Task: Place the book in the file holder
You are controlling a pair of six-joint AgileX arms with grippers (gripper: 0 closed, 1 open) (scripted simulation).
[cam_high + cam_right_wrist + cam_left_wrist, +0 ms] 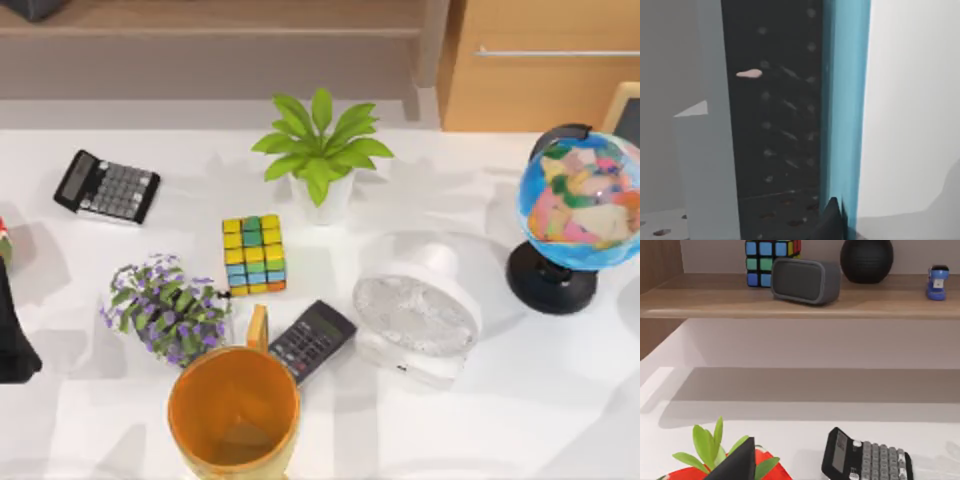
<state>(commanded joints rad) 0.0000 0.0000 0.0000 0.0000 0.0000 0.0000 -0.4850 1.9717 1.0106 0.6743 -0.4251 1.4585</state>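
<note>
In the right wrist view the book (845,100) stands upright and very close, showing a light blue-teal edge and a white cover. Right beside it are the file holder's dark perforated inside (775,125) and its pale grey wall (710,150). My right gripper (832,222) is at the book's lower edge, with one dark finger pressed against the teal edge, shut on the book. My left arm (12,335) stays parked at the table's left edge.
On the table are a grey calculator (107,187), a potted green plant (320,150), a colour cube (254,255), a white fan (418,310), a globe (578,205), purple flowers (165,308), an orange mug (233,410) and a second calculator (312,340).
</note>
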